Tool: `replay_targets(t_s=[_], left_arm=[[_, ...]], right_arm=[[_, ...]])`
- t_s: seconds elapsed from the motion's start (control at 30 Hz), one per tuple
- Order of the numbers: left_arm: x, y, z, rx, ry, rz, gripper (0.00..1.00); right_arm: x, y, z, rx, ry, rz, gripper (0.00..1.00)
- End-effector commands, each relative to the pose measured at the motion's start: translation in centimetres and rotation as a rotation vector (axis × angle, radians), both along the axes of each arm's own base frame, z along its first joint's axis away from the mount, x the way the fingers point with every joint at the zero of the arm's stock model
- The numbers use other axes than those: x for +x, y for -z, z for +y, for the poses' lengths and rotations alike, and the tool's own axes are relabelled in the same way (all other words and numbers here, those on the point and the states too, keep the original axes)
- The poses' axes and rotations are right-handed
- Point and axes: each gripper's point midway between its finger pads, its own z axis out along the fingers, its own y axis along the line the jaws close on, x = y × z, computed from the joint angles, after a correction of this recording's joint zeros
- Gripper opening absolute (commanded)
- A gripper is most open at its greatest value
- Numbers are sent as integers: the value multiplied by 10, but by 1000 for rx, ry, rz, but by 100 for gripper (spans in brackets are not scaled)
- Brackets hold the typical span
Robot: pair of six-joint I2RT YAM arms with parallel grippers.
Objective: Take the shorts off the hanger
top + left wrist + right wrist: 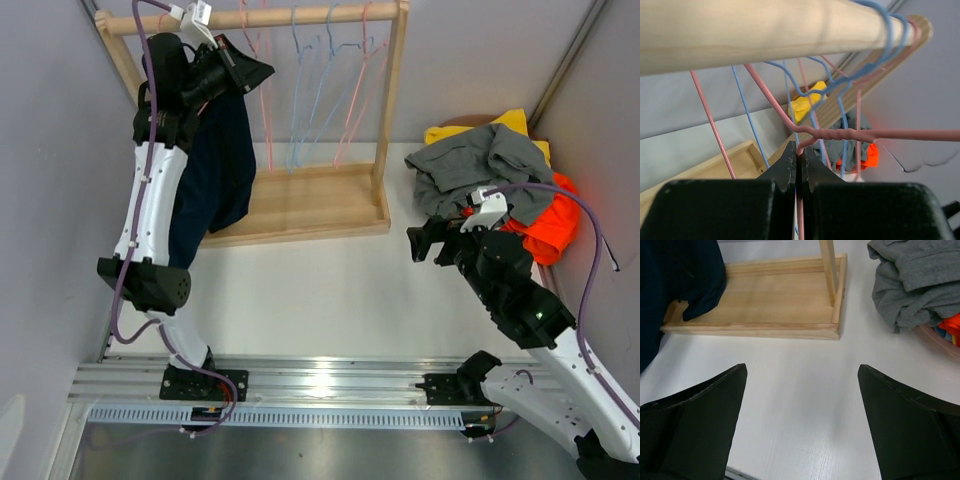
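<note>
Overhead, white table, grey walls, left fingers pinching pink hanger, right fingers spread.

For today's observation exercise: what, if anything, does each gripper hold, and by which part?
The left gripper is shut on the pink hanger, pinching its wire just below the twisted neck. The right gripper is open and holds nothing.
</note>
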Motion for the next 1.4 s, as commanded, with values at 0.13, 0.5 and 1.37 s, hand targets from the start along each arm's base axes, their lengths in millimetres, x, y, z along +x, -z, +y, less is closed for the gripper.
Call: replay_targets(t_s=[0.13,0.5,1.37], left_arm=[[44,6,15,2,-126,-14,0],[41,5,22,69,-188,-39,16],[-116,-16,60,252,-326,-140,79]], right_arm=[[-7,-2,-13,0,54,0,99],[-14,6,-9,23,37,19,99],[-39,-4,-24,67,32,13,100]])
